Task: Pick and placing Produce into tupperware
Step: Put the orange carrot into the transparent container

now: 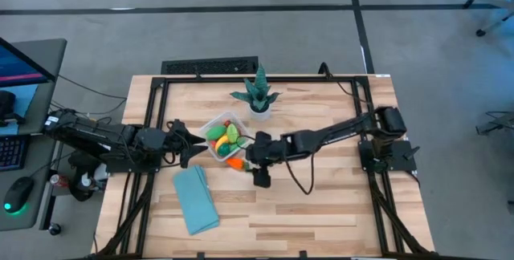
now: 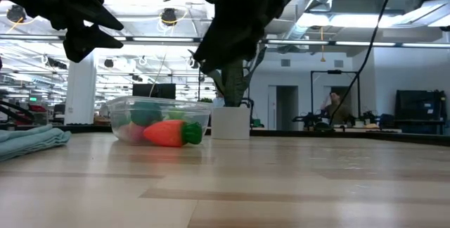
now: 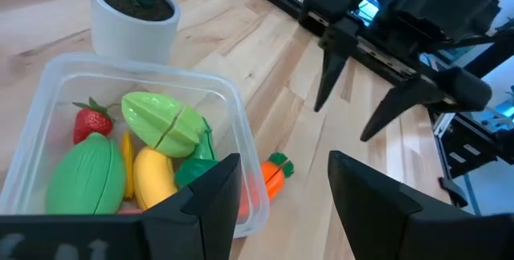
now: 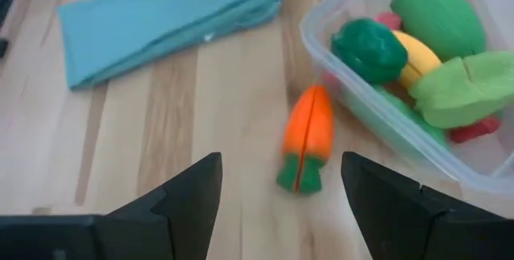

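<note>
The step in hand looks like the last pick: nearly all the produce point(image 3: 152, 160) already lies in the tupperware point(image 1: 210, 123), a clear container at the middle of the bench point(image 1: 321, 204), and only a toy carrot point(image 4: 306, 138) remains out. The carrot lies on the wood just beside the container's near right corner, touching or almost touching its wall; I cannot tell which.

The right gripper point(image 4: 281, 192) hovers above the carrot with its jaws spread and nothing between them, one finger on each side of the carrot as seen from its wrist. The left gripper point(image 3: 277, 184) hangs at the container's left side, jaws also spread and empty, apparently waiting.

The next move, as I judge it, calls for the right arm to drop straight down, close across the carrot's orange body, lift it over the rim and let it go inside. The wall is so near that one finger could catch the tupperware and push it.

The bench is pale wood planks in a dark frame. A folded light-blue cloth point(image 1: 195, 200) lies near left of the container, and a spiky teal plant point(image 1: 259, 91) in a white pot stands just beyond it. Around it is a grey floor, with a desk with a keyboard and mouse at far left. The low view shows a large hall with ceiling lights and a person far off.
</note>
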### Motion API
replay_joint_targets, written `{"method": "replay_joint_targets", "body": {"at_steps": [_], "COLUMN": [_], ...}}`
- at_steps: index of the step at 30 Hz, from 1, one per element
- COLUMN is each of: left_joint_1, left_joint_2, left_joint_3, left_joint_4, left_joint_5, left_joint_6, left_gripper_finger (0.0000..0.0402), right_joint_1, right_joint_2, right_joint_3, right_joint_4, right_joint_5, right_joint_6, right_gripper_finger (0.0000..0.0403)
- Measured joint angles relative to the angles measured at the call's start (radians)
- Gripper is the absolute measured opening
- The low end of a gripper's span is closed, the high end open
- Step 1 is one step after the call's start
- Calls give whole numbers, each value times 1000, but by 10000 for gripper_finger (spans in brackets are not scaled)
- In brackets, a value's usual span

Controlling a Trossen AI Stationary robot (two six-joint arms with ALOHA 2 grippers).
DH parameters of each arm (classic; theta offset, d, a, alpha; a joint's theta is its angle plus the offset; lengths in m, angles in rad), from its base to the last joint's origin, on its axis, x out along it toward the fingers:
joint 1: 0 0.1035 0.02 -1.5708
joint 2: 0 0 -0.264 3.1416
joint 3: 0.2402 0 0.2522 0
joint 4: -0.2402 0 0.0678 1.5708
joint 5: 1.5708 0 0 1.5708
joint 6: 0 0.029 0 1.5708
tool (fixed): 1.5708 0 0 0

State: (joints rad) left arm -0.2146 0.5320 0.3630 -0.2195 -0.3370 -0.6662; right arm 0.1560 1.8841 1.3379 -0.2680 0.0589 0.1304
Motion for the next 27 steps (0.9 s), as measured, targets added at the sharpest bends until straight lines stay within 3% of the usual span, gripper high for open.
{"method": "replay_joint_targets", "body": {"at_steps": [8, 11, 22, 27], "left_joint_1": [0, 0, -9, -34], "left_joint_2": [0, 0, 0, 0], "left_joint_3": [0, 0, 0, 0], "left_joint_4": [-17, -40, -56, -57], "left_joint_5": [22, 44, 171, 178], "left_joint_6": [17, 35, 153, 184], "left_gripper_finger": [178, 178, 178, 178], "right_joint_1": [19, 31, 54, 51], "right_joint_2": [73, 113, 133, 124], "right_joint_3": [-6, 4, -1, 0], "right_joint_4": [9, 86, 65, 69], "right_joint_5": [17, 51, 125, 156], "right_joint_6": [82, 127, 281, 290], "right_gripper_finger": [250, 250, 250, 250]}}
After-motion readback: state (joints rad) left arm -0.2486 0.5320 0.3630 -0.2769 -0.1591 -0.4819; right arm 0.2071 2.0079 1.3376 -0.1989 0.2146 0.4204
